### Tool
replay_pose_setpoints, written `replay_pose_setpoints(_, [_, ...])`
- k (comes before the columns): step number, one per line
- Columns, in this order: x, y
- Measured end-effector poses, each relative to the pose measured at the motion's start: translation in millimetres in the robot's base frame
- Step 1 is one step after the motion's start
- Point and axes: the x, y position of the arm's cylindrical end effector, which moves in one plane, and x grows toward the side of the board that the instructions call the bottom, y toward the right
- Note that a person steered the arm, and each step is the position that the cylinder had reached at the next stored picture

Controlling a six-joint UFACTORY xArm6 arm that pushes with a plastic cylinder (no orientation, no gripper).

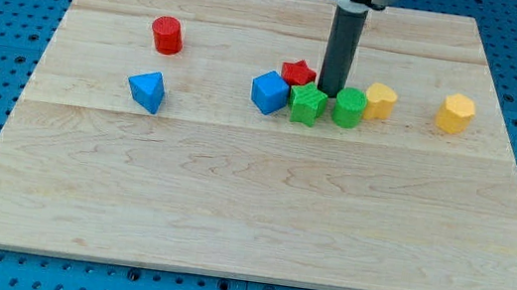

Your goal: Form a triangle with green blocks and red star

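The red star [297,73] lies near the middle of the board's upper half. The green star [307,103] sits just below and right of it, touching. The green cylinder [348,108] stands to the right of the green star. My tip [331,91] is down on the board just above the gap between the two green blocks, right of the red star. The dark rod rises from there to the view's top.
A blue cube [268,92] touches the green star's left side. A yellow block [379,100] touches the green cylinder's right. Another yellow block [455,113] lies far right. A red cylinder [166,35] and blue wedge-like block [148,90] lie at left.
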Motion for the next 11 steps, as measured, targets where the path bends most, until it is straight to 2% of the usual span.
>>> replay_pose_setpoints(1, [5,15])
replay_pose_setpoints(2, [22,-21])
replay_pose_setpoints(4, [36,63])
replay_pose_setpoints(5, [85,67])
replay_pose_setpoints(6, [84,128])
replay_pose_setpoints(7, [56,135])
replay_pose_setpoints(8, [33,81])
replay_pose_setpoints(9, [26,45])
replay_pose_setpoints(10, [44,101])
replay_pose_setpoints(11, [26,121])
